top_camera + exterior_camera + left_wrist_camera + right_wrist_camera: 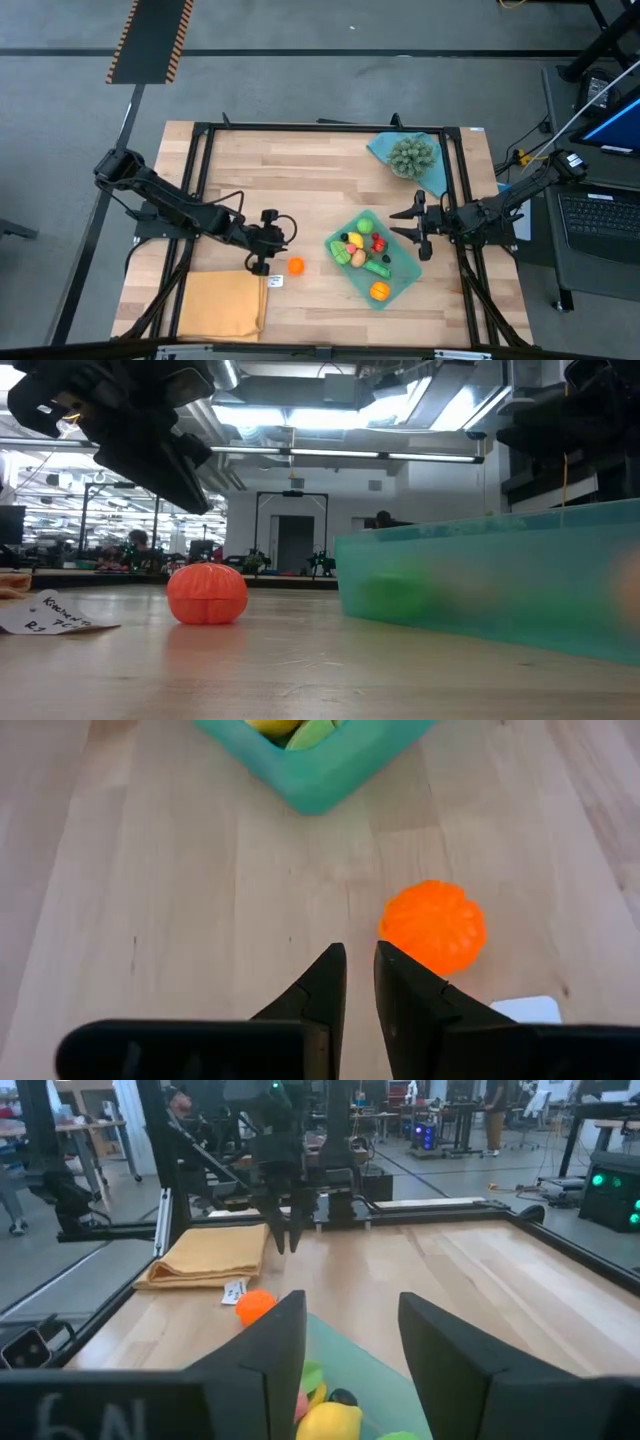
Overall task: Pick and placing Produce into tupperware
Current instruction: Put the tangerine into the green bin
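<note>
One orange toy fruit (296, 266) lies alone on the wooden table, left of the teal tupperware (398, 283), next to a white paper tag (275, 282). In the tupperware lie several produce pieces, green, yellow, red and orange. My left gripper (268, 243) hangs just left of and above the lone orange fruit (432, 927). Its fingers (325, 982) are all but shut, with only a narrow slit between them and nothing in it. My right gripper (415, 228) stands open at the tupperware's right side, pointing level over it, empty (350, 1342).
A folded orange-yellow cloth (222, 305) lies at the table's near left corner. A spiky grey-green ball (412, 155) sits on a blue cloth (380, 148) at the far right. Black frame rails (300, 128) run along the table's edges. Bare wood spans the far left.
</note>
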{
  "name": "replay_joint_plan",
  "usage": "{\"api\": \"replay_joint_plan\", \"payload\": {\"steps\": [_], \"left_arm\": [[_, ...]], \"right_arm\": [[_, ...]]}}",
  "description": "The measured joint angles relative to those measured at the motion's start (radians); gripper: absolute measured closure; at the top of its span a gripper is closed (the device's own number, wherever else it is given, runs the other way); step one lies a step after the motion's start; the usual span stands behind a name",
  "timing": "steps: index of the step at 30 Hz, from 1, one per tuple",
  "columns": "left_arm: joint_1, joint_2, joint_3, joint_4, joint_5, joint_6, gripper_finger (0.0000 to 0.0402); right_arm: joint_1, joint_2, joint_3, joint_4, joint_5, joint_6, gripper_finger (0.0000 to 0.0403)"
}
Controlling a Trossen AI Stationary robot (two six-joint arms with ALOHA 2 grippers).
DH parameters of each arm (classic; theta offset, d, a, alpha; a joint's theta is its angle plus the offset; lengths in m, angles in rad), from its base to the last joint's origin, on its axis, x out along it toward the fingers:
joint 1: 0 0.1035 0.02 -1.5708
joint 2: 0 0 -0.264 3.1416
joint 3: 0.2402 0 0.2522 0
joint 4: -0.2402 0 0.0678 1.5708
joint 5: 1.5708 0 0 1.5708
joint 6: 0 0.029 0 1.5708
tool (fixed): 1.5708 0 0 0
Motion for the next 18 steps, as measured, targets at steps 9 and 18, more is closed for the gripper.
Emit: {"api": "replay_joint_plan", "payload": {"steps": [9,18], "left_arm": [[0.026,0.0,0.0,-0.001,0.0,-0.045,0.0348],[0.031,0.0,0.0,-0.002,0.0,-0.043,0.0236]], "right_arm": [[0.0,0.0,0.0,-0.002,0.0,-0.04,0.024],[0.0,0.0,0.0,-0.002,0.0,-0.037,0.024]]}}
